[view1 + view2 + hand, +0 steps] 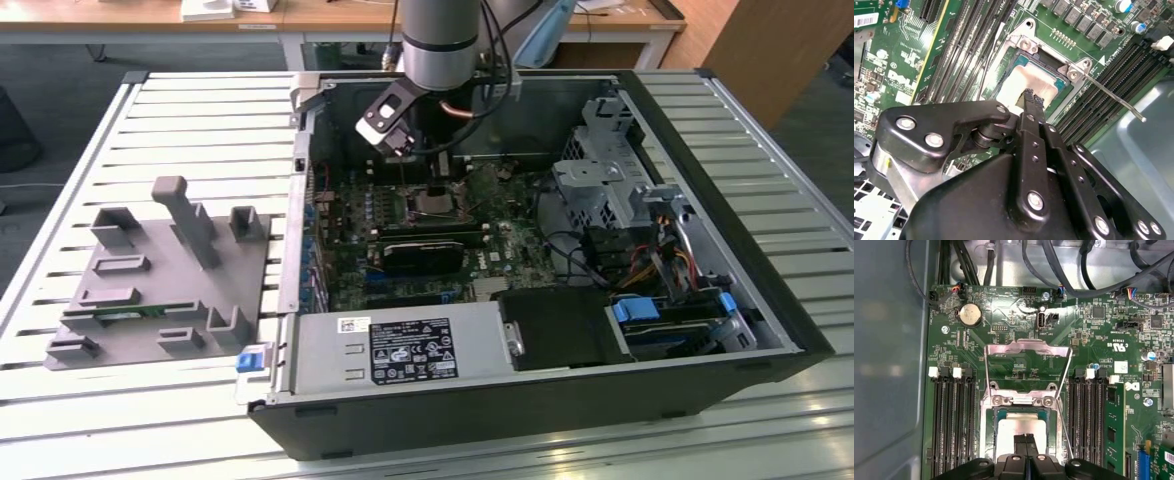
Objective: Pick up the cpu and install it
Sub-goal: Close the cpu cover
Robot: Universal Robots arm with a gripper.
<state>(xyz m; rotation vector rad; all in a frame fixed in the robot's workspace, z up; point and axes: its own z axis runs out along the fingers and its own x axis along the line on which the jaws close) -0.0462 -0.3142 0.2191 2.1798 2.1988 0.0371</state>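
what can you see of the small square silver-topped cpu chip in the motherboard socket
The flat square cpu has a pale, shiny metal top and a thin darker rim. It lies flat in the open metal socket on the green motherboard, with the hinged retention frame swung open. The black gripper, fingers closed together, sits right over it; contact is unclear.

A white slatted metal table [187, 110] spans most of the exterior view, and its slats catch bright glare at the lower right. Beyond it, along the top edge, light wooden desks [334, 15] stand on white legs. Grey floor [54, 75] shows at the upper left, and a brown wooden cabinet [787, 50] at the upper right.
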